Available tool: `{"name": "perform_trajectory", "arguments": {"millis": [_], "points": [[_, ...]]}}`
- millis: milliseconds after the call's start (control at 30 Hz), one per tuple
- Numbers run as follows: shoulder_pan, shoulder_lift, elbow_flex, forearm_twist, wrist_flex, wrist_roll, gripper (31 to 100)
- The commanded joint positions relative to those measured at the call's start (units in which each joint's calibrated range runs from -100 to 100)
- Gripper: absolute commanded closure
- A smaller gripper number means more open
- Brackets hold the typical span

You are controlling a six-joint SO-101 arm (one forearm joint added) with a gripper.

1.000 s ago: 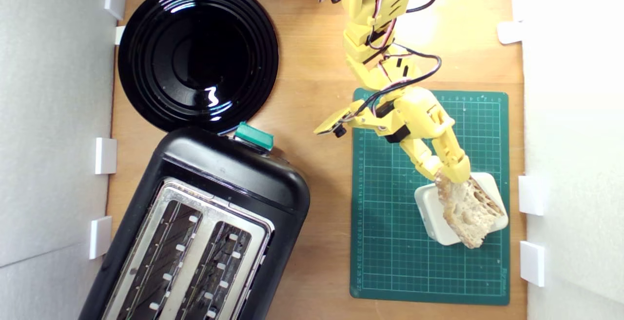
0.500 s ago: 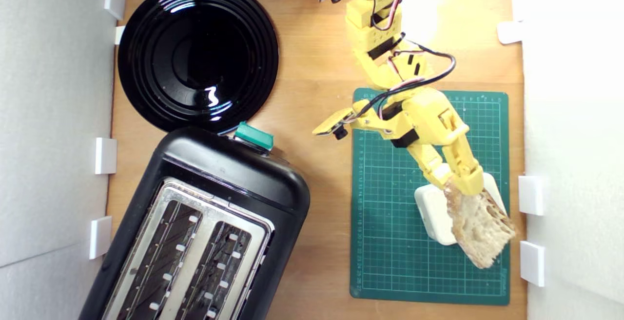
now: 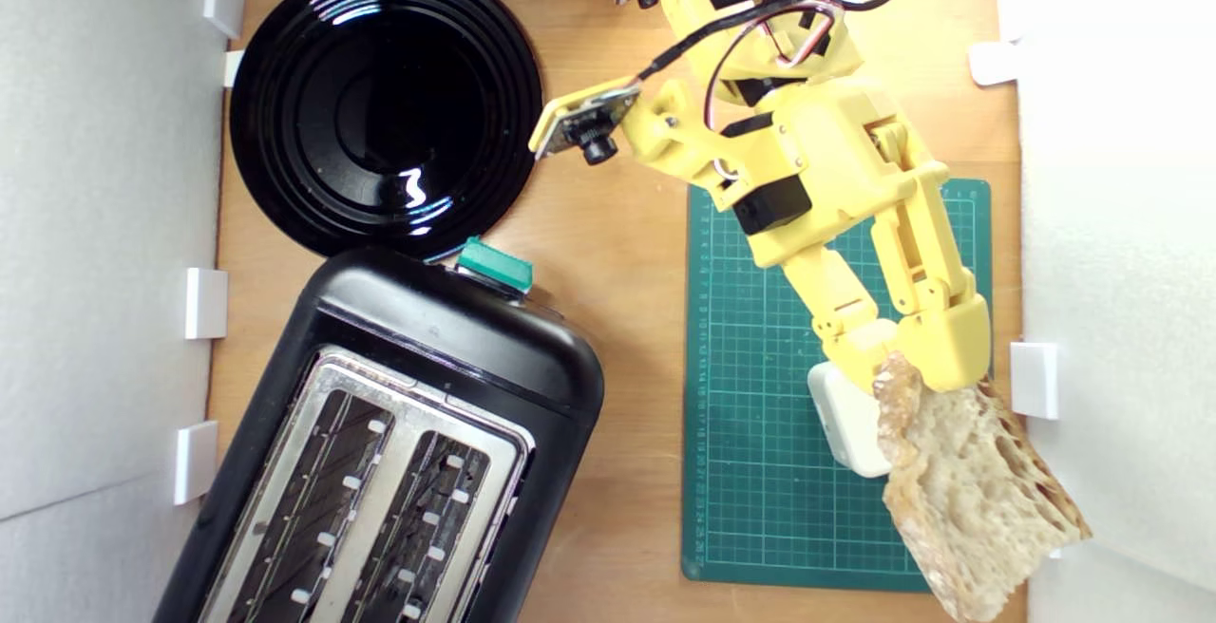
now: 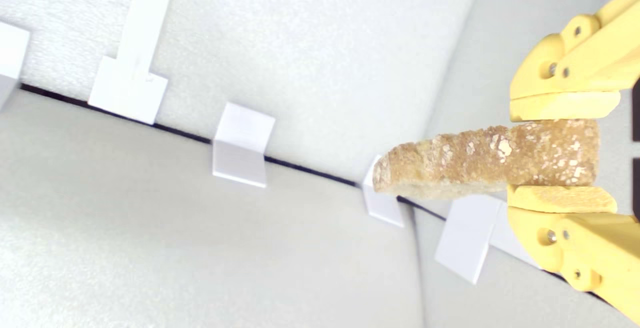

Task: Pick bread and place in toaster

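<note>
The bread (image 3: 969,490) hangs pinched at its crust end in the gripper (image 3: 907,367), at the exterior view's lower right, over the green mat's (image 3: 760,471) right edge and seemingly lifted clear of the white block (image 3: 841,419). The toaster (image 3: 399,443) sits well apart at lower left, both slots empty, just below the black plate (image 3: 380,110).

A round glossy black plate (image 3: 385,108) lies on the wooden worktop (image 3: 617,224) at the far left of the exterior view. A green cutting mat (image 3: 760,471) lies at that view's right, and a white rounded block (image 3: 841,419) rests on it. White foam walls (image 3: 104,224) joined by small white clips (image 3: 206,303) border both sides.
</note>
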Motion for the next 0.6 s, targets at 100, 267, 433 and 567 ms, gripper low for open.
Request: {"name": "perform_trajectory", "arguments": {"millis": [100,267,433,567], "points": [[0.7,-5.9,-20.0,0.3,20.1,1.1,73.6],[0.7,-5.9,-28.5,-0.2,29.8,5.2,73.6],[0.7,-6.3,-35.3,-0.2,37.4,9.2,73.6],[0.7,-5.9,-41.4,-0.2,44.7,12.5,73.6]]}}
